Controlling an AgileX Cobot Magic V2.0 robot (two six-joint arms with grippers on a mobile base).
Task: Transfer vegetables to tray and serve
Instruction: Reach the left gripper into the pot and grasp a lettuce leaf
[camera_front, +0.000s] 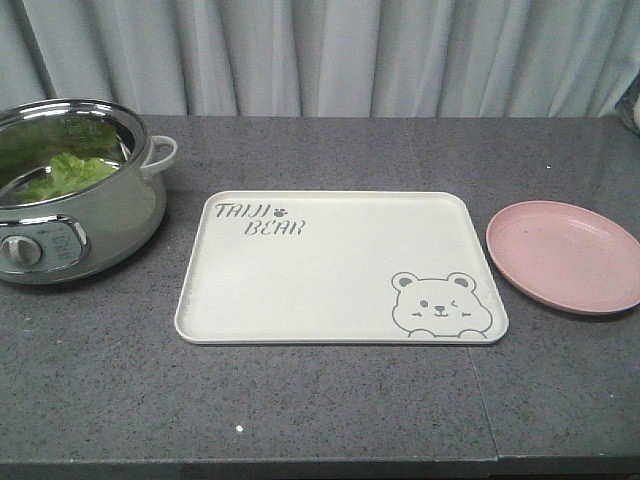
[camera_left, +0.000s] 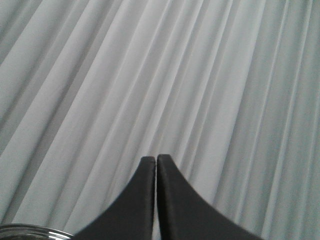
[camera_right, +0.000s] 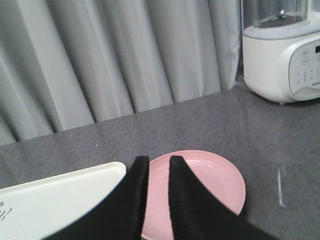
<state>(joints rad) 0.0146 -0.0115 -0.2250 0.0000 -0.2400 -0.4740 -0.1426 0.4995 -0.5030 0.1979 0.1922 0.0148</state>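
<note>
Green ruffled vegetables (camera_front: 68, 172) lie inside a steel electric pot (camera_front: 100, 225) at the table's left. The cream tray (camera_front: 330, 290) with bear drawing lies flat in the middle, with nothing on it; its corner (camera_right: 60, 192) shows in the right wrist view. Neither gripper appears in the front view. My left gripper (camera_left: 156, 159) is shut with nothing in it, facing the curtain, with the pot's rim (camera_left: 27, 231) at the lower left. My right gripper (camera_right: 159, 161) is held up short of the pink plate, jaws a small gap apart, holding nothing.
A round pink plate (camera_front: 565, 255) sits right of the tray and also shows in the right wrist view. A white blender base (camera_right: 282, 60) stands at the back right. Grey curtain (camera_front: 330, 55) hangs behind the dark table (camera_front: 330, 410).
</note>
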